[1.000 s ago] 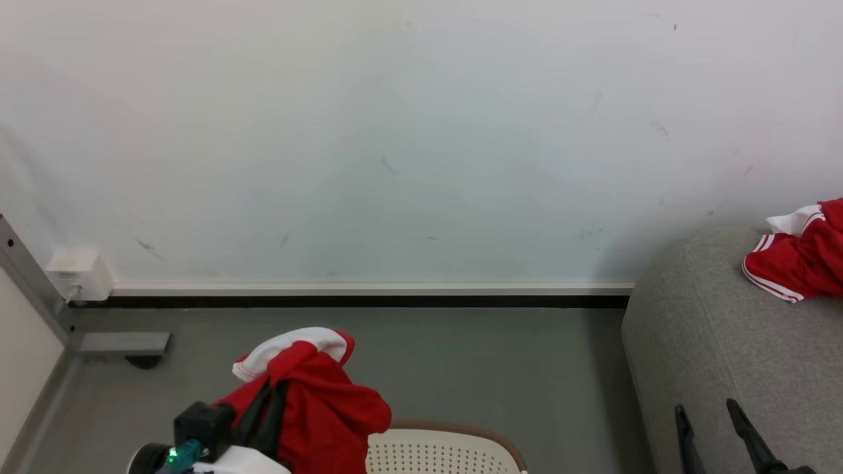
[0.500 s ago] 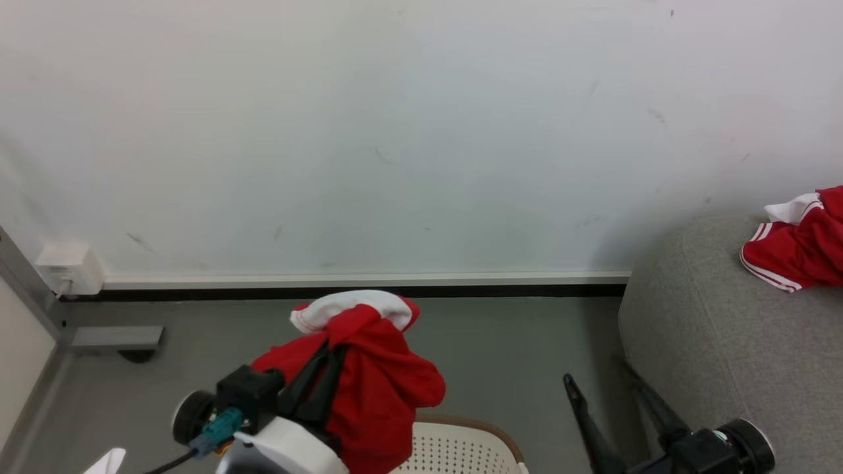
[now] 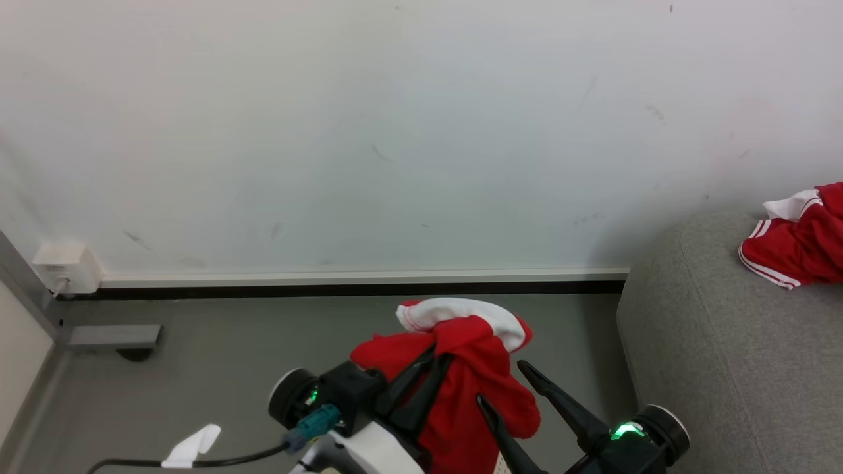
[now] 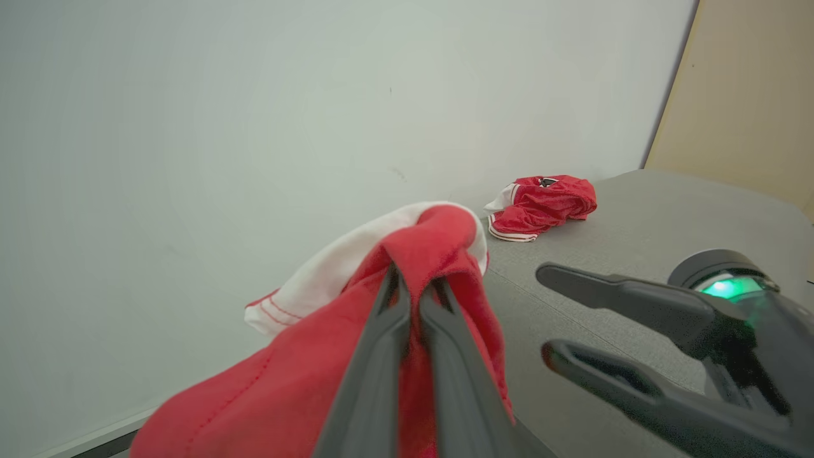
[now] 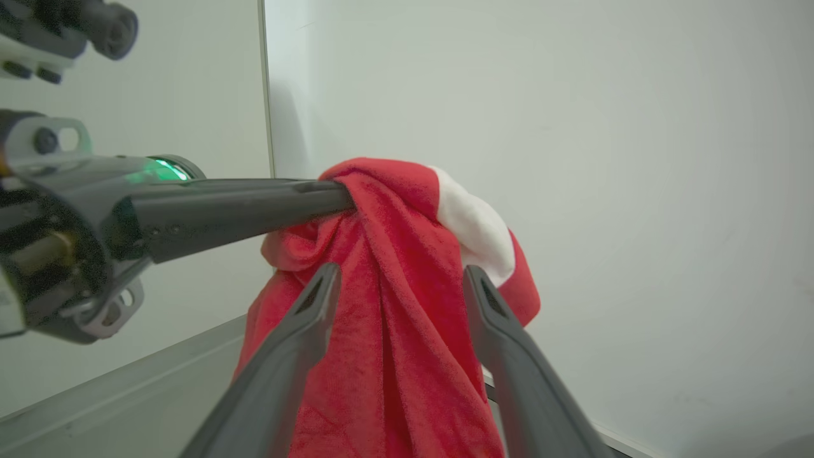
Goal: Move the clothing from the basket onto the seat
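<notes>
Left gripper point(image 3: 440, 357) clamps a soft red-and-white sports garment point(image 3: 475, 385) above the grey floor point(image 3: 230, 355); right gripper point(image 3: 500, 382), jaws apart, hovers just beside it. A second red garment point(image 3: 793, 249) lies on the grey fabric sofa point(image 3: 711, 342).

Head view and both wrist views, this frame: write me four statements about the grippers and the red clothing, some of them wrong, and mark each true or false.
1. The left gripper is shut on the held garment, which is red with a white panel. True.
2. The right gripper has its jaws clamped on that garment. False: its jaws stand open, close by the hanging cloth.
3. A second garment, also red, lies on the sofa. True.
4. The sofa stands at the left of the head view. False: it is at the right.
</notes>
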